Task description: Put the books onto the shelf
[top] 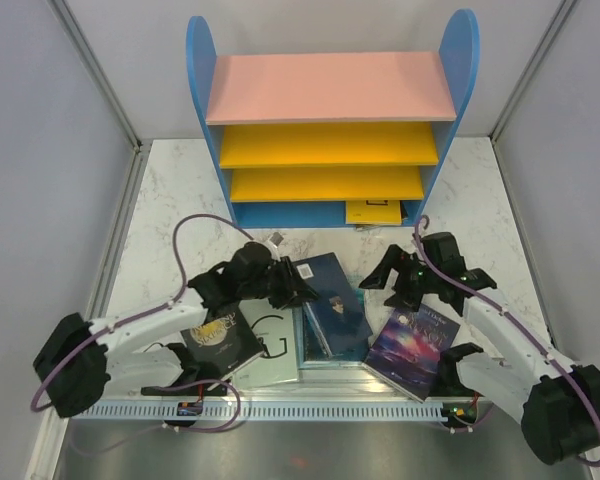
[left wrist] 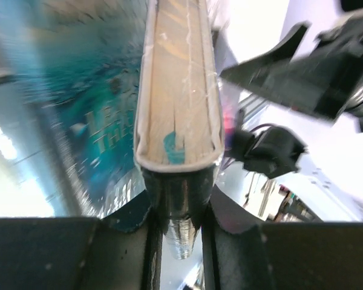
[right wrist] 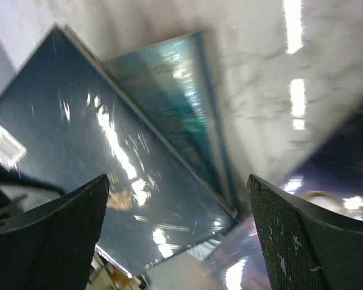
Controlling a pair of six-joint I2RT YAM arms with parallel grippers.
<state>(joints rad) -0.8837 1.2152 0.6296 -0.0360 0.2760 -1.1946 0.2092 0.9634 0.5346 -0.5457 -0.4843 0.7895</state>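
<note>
From above, the shelf (top: 330, 88) stands at the far edge of the desk (top: 480, 190), its open front facing the arms. Its lowest compartment holds a yellow book (top: 373, 212) at the right end; the two yellow boards above it show no books. The other books lie close to the near edge. A dark blue book (top: 340, 305) is in the middle, its long axis running near to far with the far end leaning left, on top of a teal book (top: 330, 352). Left of them lie a pale book (top: 270, 350) and a black book (top: 220, 338), and a galaxy book (top: 412, 340) lies to the right. The left gripper (top: 298, 285) grips the dark blue book's far left edge. The right gripper (top: 400, 288) hangs spread over the gap between the dark blue and galaxy books.

In the left wrist view, the left gripper (left wrist: 180, 208) is clenched on the dark blue book (left wrist: 178, 90), seen edge-on with its page block running straight away from the fingers (left wrist: 109, 248). The teal book (left wrist: 85, 121) lies to its left.

In the right wrist view, the right gripper (right wrist: 176, 181) is released, its fingers (right wrist: 60, 235) wide apart and holding nothing. The dark blue book (right wrist: 109, 169) lies below, with the teal book (right wrist: 175, 103) beside it.
</note>
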